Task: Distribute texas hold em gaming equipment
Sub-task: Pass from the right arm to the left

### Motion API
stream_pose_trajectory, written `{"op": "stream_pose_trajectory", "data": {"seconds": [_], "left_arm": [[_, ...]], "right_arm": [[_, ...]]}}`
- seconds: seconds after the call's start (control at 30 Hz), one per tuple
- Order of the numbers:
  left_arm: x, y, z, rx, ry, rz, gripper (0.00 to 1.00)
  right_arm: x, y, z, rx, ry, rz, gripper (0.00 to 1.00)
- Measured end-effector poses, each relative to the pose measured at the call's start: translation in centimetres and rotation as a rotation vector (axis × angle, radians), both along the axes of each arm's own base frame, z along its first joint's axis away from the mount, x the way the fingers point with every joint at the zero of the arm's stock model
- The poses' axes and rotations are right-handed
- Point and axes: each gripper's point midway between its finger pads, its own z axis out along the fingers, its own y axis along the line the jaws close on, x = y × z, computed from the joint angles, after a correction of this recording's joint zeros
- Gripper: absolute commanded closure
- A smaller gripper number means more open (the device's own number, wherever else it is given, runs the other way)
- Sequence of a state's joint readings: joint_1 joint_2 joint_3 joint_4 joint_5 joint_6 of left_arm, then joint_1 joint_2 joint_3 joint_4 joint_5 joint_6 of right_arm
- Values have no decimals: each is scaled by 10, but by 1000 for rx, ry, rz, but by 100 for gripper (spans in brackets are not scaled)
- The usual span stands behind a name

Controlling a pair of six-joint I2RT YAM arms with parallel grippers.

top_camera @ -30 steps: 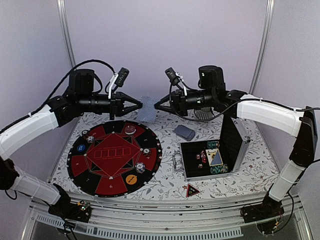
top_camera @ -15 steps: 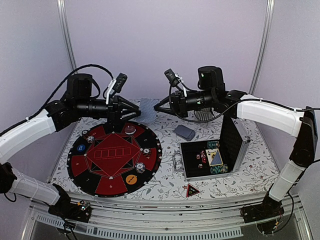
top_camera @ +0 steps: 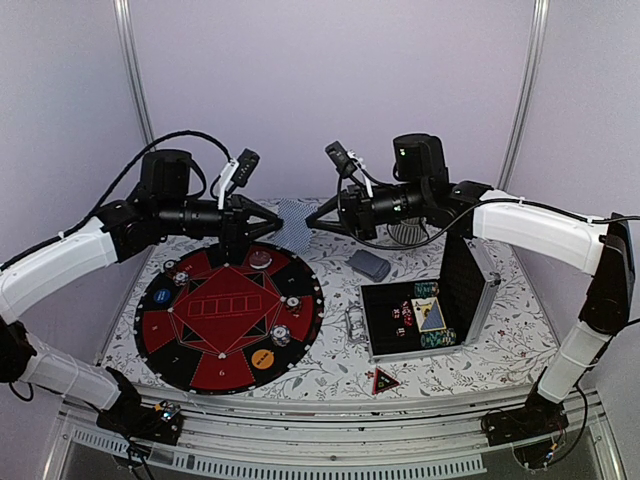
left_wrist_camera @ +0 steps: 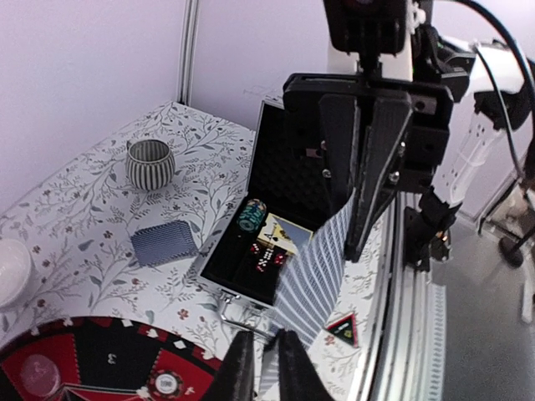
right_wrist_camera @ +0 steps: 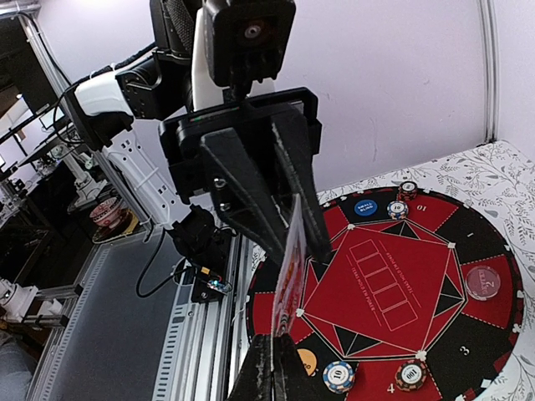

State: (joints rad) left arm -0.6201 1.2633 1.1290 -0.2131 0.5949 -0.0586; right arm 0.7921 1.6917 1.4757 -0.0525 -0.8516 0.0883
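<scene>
A ribbed grey cup [left_wrist_camera: 150, 163] is set upright on the floral-printed tablecloth [left_wrist_camera: 75, 209] (a white bowl [left_wrist_camera: 8, 271] is cropped at the edge).

Soft, even, bright light is thrown from above; only faint shadows are cast beneath the open silver-framed black case [top_camera: 465, 275] at 4 o'clock. In the left wrist view, the grey-blue patterned-back playing card [left_wrist_camera: 313, 267] is blurred toward 6 o'clock.

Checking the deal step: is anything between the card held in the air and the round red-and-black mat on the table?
Nothing visible. The card hangs pinched in the right tool, the left tool at its other edge; only open air separates it from the mat, whose red centre is bare.
</scene>
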Motion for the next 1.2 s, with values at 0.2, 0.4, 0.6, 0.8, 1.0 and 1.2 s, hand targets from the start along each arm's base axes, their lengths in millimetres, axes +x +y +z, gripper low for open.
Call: {"op": "stream_pose_trajectory", "data": {"seconds": [0.2, 0.4, 0.6, 0.8, 1.0, 1.2], "left_arm": [[-3, -3, -3, -13, 16, -21, 100], [-10, -6, -7, -29, 32, -63, 86], [-21, -9, -8, -47, 46, -126, 100], [-24, -8, -5, -57, 48, -127, 100], [1, 13, -19, -25, 154, 32, 100], [34, 73, -86, 33, 418, 291, 100]], "right_arm": [[-1, 0, -1, -4, 2, 2, 98], [0, -1, -6, -15, 6, -2, 98], [-1, -1, -6, -13, -12, 7, 98], [-1, -1, -6, -12, -22, 9, 66], [18, -4, -19, -64, -10, -109, 36], [52, -28, -45, -152, 44, -300, 34]]}}
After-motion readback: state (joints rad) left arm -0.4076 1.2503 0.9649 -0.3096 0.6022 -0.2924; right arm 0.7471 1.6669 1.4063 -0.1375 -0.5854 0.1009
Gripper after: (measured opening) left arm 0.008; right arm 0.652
